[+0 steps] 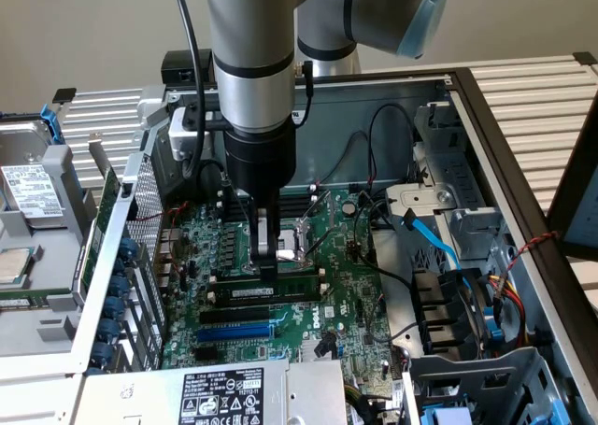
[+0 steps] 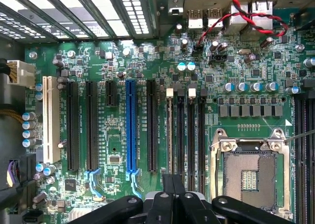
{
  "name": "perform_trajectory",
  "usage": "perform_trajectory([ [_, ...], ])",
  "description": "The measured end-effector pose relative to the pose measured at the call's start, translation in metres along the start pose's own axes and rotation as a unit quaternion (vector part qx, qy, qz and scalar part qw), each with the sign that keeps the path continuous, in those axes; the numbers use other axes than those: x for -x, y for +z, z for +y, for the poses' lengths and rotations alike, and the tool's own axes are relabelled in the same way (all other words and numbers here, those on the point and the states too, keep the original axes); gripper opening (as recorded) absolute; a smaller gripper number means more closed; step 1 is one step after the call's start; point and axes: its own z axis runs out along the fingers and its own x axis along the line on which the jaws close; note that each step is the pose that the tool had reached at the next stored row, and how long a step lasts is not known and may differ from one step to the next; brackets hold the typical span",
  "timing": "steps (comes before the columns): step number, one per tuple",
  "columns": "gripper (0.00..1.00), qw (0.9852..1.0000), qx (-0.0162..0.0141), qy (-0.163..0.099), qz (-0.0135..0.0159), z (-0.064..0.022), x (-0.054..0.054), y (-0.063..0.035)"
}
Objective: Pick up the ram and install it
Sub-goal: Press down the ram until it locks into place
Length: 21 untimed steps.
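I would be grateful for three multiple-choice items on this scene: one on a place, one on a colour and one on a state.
1. Where is the gripper?
A. Over the power supply
B. Down at the ram, by the memory slots
C. Outside the case

2. What colour is the long expansion slot that stands out among the black ones?
A. Blue
B. Red
C. Yellow

3. How do the fingers stand?
A. Spread wide
B. Clamped on a cable
C. Closed together

Answers:
1. B, as the exterior view shows the tips right above the green stick.
2. A, as the wrist view shows it bright blue.
3. C, as the wrist view shows them meeting with no gap.
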Motion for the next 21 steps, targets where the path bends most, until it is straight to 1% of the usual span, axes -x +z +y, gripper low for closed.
perform_trajectory([
  [21,0.10,1.0000,-0.0009,0.000,-0.0003,0.0000,0.0003,0.0023],
])
